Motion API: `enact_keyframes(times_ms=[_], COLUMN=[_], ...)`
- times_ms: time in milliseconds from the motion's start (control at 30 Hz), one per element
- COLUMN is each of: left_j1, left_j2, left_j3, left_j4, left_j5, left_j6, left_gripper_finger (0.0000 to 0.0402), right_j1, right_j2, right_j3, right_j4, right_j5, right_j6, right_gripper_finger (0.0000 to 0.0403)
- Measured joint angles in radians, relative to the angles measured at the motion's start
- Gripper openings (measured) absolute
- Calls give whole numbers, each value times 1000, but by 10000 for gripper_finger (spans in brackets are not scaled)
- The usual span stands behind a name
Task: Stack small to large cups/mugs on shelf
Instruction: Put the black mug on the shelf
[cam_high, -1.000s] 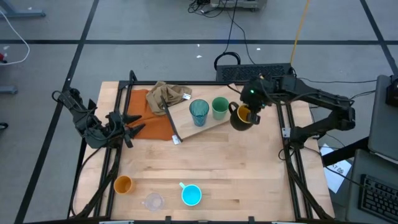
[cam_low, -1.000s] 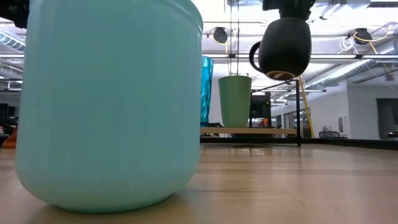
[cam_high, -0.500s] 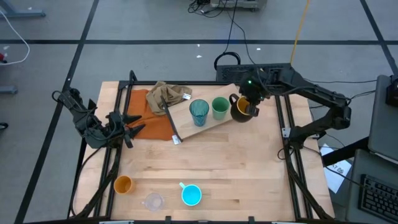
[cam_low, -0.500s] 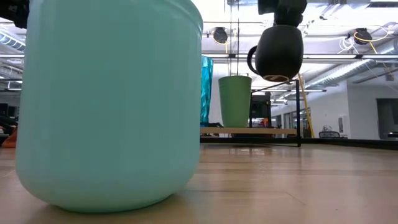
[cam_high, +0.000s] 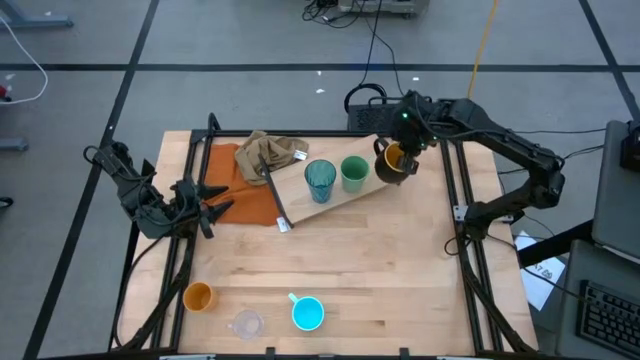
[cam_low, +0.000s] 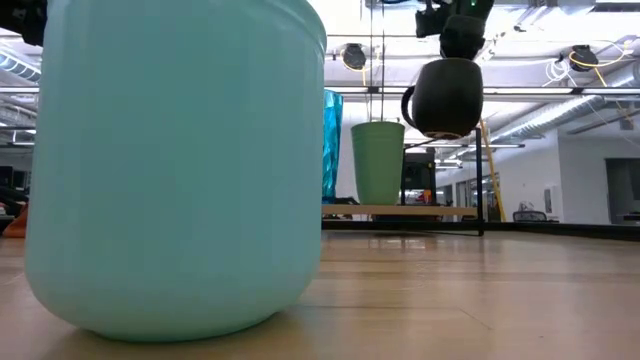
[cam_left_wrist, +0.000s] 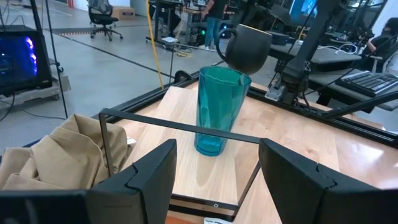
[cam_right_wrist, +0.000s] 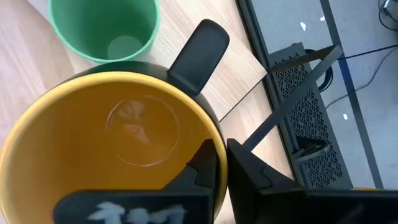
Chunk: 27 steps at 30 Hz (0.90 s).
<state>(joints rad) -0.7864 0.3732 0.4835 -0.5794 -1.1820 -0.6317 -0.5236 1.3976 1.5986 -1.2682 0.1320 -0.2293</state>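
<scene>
My right gripper (cam_high: 404, 148) is shut on the black mug with a yellow inside (cam_high: 397, 163), held in the air just right of the green cup (cam_high: 353, 173) at the right end of the shelf (cam_high: 345, 199). The teal tumbler (cam_high: 320, 181) and the green cup stand upright on the shelf board. The orange cup (cam_high: 198, 296), clear glass (cam_high: 246, 324) and light-blue mug (cam_high: 308, 313) stand near the table's near edge. My left gripper (cam_high: 210, 205) is open at the table's left, beside the orange cloth (cam_high: 243, 185). My right gripper holds the black mug by its rim (cam_right_wrist: 216, 152), on the side away from the green cup, next to the handle (cam_right_wrist: 199, 50). One finger (cam_right_wrist: 200, 173) is inside the mug and one (cam_right_wrist: 261, 180) outside, coming from above. The mug (cam_low: 444, 95) hangs upright, lifted clear above the shelf (cam_low: 400, 210).
A crumpled tan cloth (cam_high: 268, 152) lies at the far left by the shelf's black metal frame (cam_high: 272, 195). Black rails run along the table's left and right sides. The table's middle (cam_high: 340, 260) is bare wood. The light-blue mug (cam_low: 175, 160) fills the low view's left.
My right gripper has carried the black mug toward the table's far edge, from beside the shelf's right end to close beside the green cup. The mug has stayed lifted and upright.
</scene>
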Motion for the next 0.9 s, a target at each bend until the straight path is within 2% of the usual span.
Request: enact_keyframes(times_ms=[400, 900], left_j1=[0, 0], left_j2=[0, 0], left_j3=[0, 0], left_j4=[0, 0], left_j5=[4, 5], left_j6=[-1, -1], left_gripper_finger=[230, 230], right_j1=[-20, -105], right_j2=[105, 124], right_j3=[-1, -2], right_j4=[7, 56], right_j5=[-2, -3], right_j6=[-46, -73], right_gripper_finger=[7, 7])
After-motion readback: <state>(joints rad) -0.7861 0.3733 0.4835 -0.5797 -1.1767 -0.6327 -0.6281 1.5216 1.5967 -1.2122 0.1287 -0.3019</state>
